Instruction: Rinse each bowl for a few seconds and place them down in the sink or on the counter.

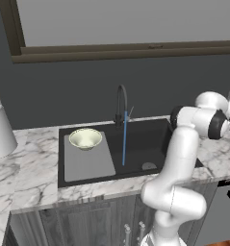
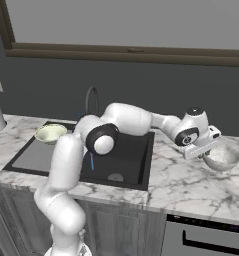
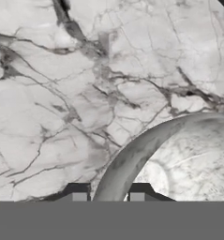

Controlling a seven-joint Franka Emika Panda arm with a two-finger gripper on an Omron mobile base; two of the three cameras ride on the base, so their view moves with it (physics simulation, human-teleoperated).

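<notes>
Currently, in the left base view, one bowl (image 1: pixel 85 139) is seen on the grey drainboard (image 1: pixel 90 161) in the sink (image 1: pixel 143 144); water (image 1: pixel 124 139) is run from the faucet (image 1: pixel 122 103). In the right base view, a second bowl (image 2: pixel 222 157) is gripped by its rim in the gripper (image 2: pixel 207 152) above the marble tabletop (image 2: pixel 181 185), right of the sink. In the hand view, the rim is pinched between narrowly set fingertips (image 3: pixel 78 197).

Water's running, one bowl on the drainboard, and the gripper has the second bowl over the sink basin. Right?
Not quite. The second bowl in the gripper is over the counter to the right of the sink, not over the basin; the right base view shows it. The water runs, and the other bowl sits on the drainboard.
</notes>
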